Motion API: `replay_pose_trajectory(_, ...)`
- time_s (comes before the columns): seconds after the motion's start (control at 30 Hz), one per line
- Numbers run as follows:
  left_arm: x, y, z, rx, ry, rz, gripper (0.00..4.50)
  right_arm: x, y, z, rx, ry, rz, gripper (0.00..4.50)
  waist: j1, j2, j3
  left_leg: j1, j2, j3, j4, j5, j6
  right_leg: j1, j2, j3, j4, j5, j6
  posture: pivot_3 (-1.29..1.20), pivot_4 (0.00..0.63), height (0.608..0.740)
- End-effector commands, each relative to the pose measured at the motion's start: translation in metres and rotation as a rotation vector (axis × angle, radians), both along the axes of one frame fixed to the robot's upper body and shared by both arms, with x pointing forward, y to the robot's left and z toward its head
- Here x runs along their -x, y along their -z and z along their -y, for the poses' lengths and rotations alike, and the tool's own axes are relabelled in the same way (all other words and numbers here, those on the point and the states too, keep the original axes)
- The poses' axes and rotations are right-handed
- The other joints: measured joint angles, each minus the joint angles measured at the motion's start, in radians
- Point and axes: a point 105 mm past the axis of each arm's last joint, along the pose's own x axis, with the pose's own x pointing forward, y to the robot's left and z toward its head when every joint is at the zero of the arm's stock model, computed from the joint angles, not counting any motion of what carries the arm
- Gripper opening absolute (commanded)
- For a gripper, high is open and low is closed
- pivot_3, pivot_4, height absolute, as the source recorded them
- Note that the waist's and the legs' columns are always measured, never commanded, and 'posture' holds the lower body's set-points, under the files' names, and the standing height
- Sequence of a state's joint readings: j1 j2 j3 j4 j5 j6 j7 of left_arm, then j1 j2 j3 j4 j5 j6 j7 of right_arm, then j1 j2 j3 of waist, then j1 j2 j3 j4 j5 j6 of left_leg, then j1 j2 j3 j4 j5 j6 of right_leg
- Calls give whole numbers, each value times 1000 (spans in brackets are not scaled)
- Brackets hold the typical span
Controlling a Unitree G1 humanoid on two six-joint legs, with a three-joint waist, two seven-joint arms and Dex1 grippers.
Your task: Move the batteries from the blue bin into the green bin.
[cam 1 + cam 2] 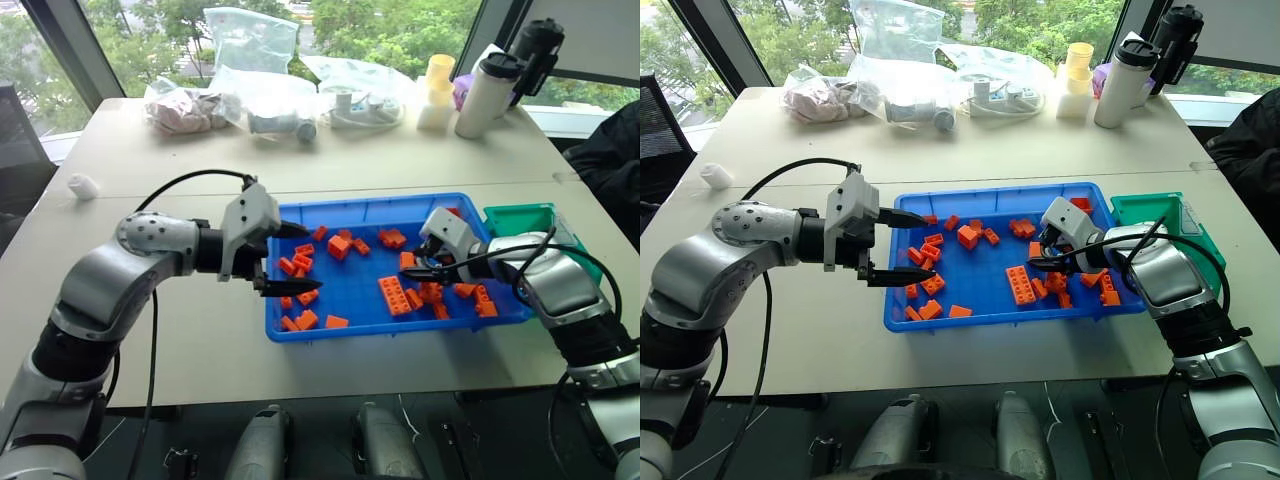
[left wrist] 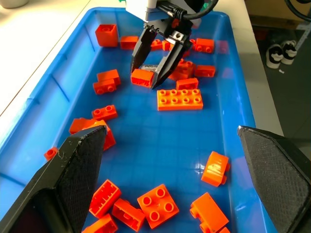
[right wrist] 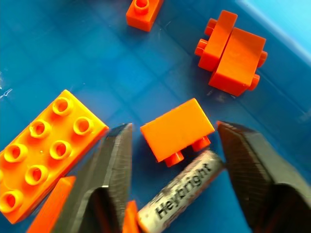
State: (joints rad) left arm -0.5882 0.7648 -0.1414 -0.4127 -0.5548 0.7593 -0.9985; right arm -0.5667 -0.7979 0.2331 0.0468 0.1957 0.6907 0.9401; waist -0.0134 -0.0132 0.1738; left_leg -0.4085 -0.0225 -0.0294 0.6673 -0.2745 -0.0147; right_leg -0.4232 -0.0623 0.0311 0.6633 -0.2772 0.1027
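The blue bin (image 1: 370, 203) sits mid-table, strewn with orange bricks (image 1: 394, 296). My right gripper (image 1: 410, 268) is low inside its right half, jaws partly closed but still apart. They straddle a silver-grey battery (image 3: 182, 191) that lies slantwise on the bin floor, with a small orange brick (image 3: 177, 128) beside it. The left wrist view shows the same battery (image 2: 151, 69) between those fingers. My left gripper (image 1: 300, 260) hovers open over the bin's left edge, holding nothing. The green bin (image 1: 520, 220) stands against the blue bin's right end.
Clear bags (image 1: 250, 100), a white bottle (image 1: 485, 95) and a black flask (image 1: 535, 45) line the table's far side. A small white object (image 1: 82, 186) lies at far left. A person's dark sleeve (image 1: 615, 160) is at the right edge.
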Motion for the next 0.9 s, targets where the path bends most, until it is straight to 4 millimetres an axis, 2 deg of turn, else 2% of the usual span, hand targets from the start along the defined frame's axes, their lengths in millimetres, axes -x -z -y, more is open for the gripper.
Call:
replay_pose_trajectory(0.03,2,-9,-2,5,-2,39,4500,-8,-21,-8,-64,13,64,1370,0,0,0,0,0,0,0,0,0,0,0,0,0,0,0,0,150,740)
replay_pose_trajectory(0.13,2,-10,-2,4,-3,40,4500,-8,-33,-16,-105,-2,98,1370,0,0,0,0,0,0,0,0,0,0,0,0,0,0,0,0,150,740)
replay_pose_trajectory(0.23,1,-10,0,8,9,39,4500,10,-58,-53,-267,-136,116,1370,-2,0,0,0,0,0,0,0,0,0,0,0,0,0,0,0,150,740)
replay_pose_trajectory(0.33,1,-10,1,10,13,40,4500,16,-57,-63,-283,-150,114,1370,-1,0,0,0,1,0,0,0,0,0,0,0,1,0,0,0,150,740)
replay_pose_trajectory(0.4,0,-10,2,10,14,40,4500,19,-51,-64,-276,-157,97,2424,3,0,0,0,0,0,0,0,0,0,0,0,1,0,0,0,150,740)
replay_pose_trajectory(0.47,0,-10,2,11,15,40,4500,22,-47,-64,-261,-164,91,3233,7,0,0,0,-1,-1,0,0,0,0,-1,0,0,0,0,0,150,740)
replay_pose_trajectory(0.53,0,-10,2,11,15,39,4500,14,-51,-55,-239,-105,128,4232,3,0,0,0,-1,0,0,0,0,0,-1,0,0,0,0,0,150,740)
replay_pose_trajectory(0.63,0,-10,2,9,13,40,4500,0,-66,-34,-249,39,187,4232,1,0,0,0,0,0,0,0,0,0,-1,0,0,0,0,0,150,740)
replay_pose_trajectory(0.7,0,-10,1,8,9,41,4500,-2,-68,-16,-246,151,169,4232,0,0,0,0,0,0,0,0,0,0,0,0,1,0,0,0,150,740)
replay_pose_trajectory(0.9,1,-9,-2,-6,1,50,4500,20,-51,10,-202,316,47,4232,3,0,0,0,0,-1,0,0,0,0,-1,0,0,0,0,0,150,740)
